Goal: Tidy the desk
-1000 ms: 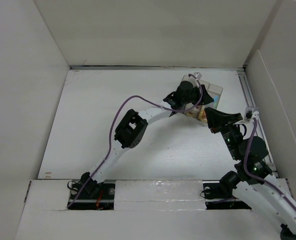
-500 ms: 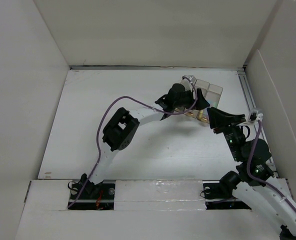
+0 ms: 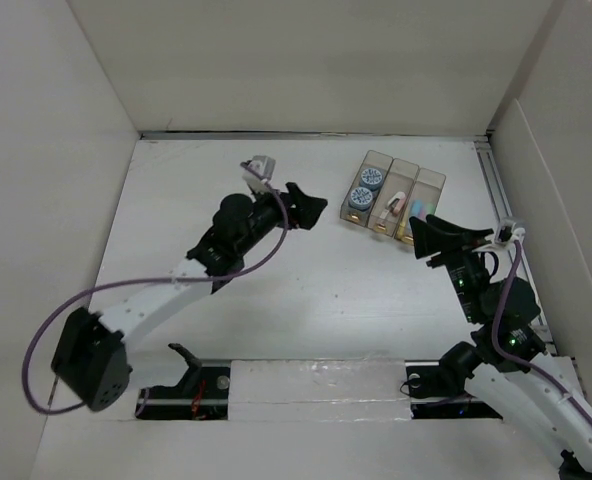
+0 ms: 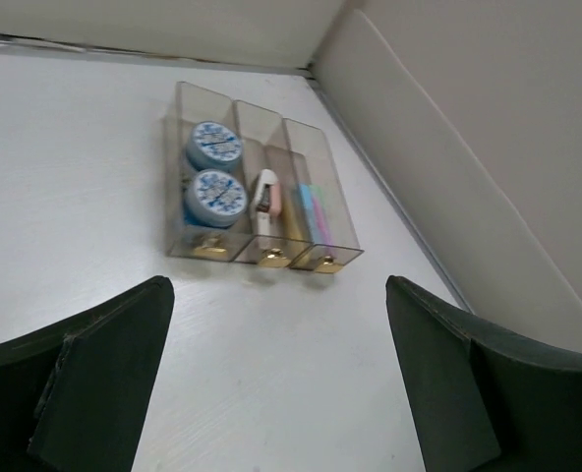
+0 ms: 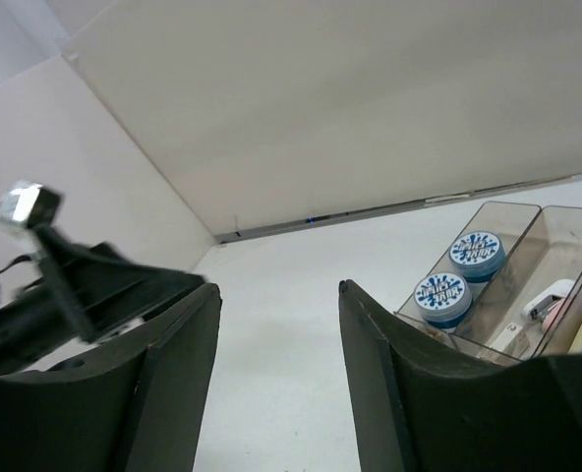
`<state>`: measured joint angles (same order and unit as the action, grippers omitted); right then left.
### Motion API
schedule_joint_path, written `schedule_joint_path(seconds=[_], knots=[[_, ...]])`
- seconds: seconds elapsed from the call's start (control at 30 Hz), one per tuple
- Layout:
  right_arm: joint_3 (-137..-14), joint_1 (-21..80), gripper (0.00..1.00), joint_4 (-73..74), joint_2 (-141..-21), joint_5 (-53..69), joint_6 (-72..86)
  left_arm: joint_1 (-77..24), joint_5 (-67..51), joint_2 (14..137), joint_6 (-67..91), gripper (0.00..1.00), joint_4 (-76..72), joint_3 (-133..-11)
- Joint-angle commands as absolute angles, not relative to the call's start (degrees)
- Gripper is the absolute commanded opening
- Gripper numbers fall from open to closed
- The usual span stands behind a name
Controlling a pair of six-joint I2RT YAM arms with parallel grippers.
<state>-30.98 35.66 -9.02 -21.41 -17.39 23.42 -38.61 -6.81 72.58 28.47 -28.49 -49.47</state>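
A white counter (image 3: 326,300) lies between upright panels (image 3: 66,150), with a metal rail (image 3: 496,195) down its right edge. The only loose item in sight is a clear three-slot bin (image 4: 311,147), which sits askew near the far right corner. It has two blue-lidded tins (image 4: 215,194) in the slot farthest from the rail, a small white-and-pink piece (image 4: 264,192) in the middle, and pastel strips (image 4: 314,211) in the slot nearest the rail. What those last two are is too small to tell.

The left tool (image 3: 308,207) hovers above the middle of the counter toward the far edge, well apart from the bin, its jaws spread wide and empty. The right tool (image 5: 278,290) hangs just beside the bin's near end, jaws parted with nothing between them.

With everything in view already slotted, the tidying looks close to done. The counter itself is a fixed, stiff, matte slab, not a thing to lift, and items should slide on it readily. If the bin is to be squared to the edges, it looks light, rigid and slick-walled, and likely to skate or tip if shoved high. The safer hold would be a pinch over one thin outer wall or a divider, or a low push at a corner.
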Motion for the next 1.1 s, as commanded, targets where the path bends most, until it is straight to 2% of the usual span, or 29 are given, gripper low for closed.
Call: schedule_joint_path(seconds=[0.0, 0.1, 0.2, 0.37, 0.57, 0.67, 0.83, 1.07], knots=[[-32.51, 35.60, 0.58, -8.62, -21.36, -17.84, 23.47, -39.37, 9.61, 59.39, 25.13, 0.85, -19.61, -42.04], [-30.16, 35.60, 0.58, -12.81, -21.88, -17.93, 23.64, -41.22, 14.15, 48.45, 26.19, 0.84, -20.12, -35.80], [-31.72, 35.60, 0.58, -9.78, -23.55, -16.36, 23.90, -41.22, 15.20, 40.63, 29.44, 0.85, -18.82, -32.45], [-33.22, 35.60, 0.59, -9.49, -21.54, -15.47, 24.26, -41.22, 16.35, 27.91, 32.68, 0.84, -10.75, -28.83], [-38.39, 35.60, 0.59, -6.60, -22.50, -13.81, 24.08, -41.22, 15.47, 23.65, 32.60, 0.85, -3.87, -32.60], [-41.03, 35.60, 0.59, -5.28, -23.81, -12.40, 24.70, -41.22, 14.68, 23.64, 33.31, 0.99, -3.08, -33.83], [-43.42, 35.60, 0.60, -3.08, -23.38, -11.16, 25.22, -41.22, 13.89, 24.87, 34.28, 0.99, -0.53, -36.83], [-44.38, 35.60, 0.61, -1.76, -22.24, -11.51, 25.31, -41.22, 10.56, 19.88, 32.96, 0.99, -4.12, -32.27]])
